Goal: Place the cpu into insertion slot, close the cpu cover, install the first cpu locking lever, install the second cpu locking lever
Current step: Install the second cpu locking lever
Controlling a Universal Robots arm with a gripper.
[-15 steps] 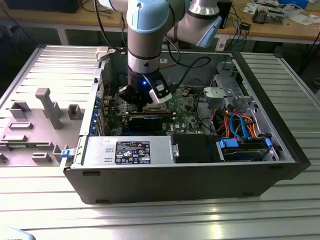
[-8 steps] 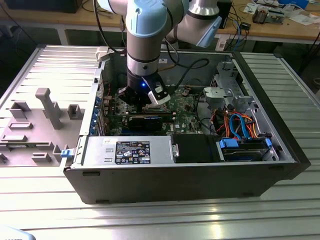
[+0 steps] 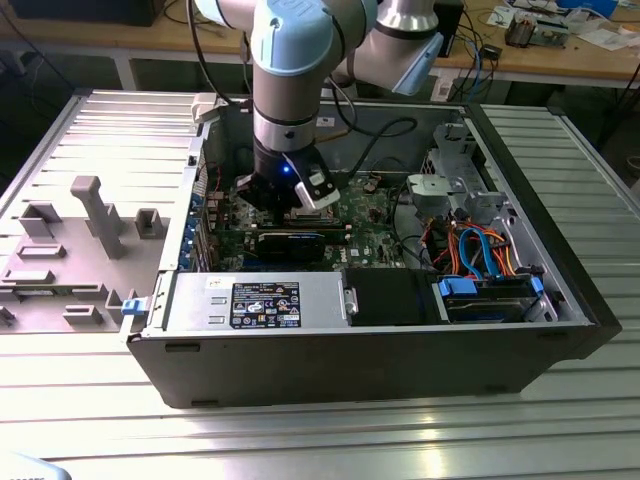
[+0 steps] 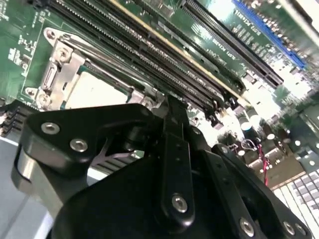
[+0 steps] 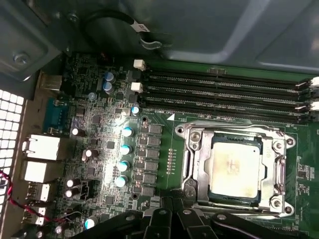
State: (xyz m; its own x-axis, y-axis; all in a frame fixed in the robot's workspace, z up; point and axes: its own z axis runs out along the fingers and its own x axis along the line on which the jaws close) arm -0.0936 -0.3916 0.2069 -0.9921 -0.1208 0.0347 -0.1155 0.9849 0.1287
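one cpu [image 5: 234,167] seated, cpu cover [image 5: 199,164] closed

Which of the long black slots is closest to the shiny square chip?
The memory slot bordering the silver cpu cover is closest to the cpu. The other black slots lie farther off, toward the grey case wall.

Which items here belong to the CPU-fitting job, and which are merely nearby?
Job:
cpu, seated in its socket
cpu cover, lying around the cpu
gripper, close beside the socket

Nearby:
memory slots
expansion card
blue cables
grey fixture tray
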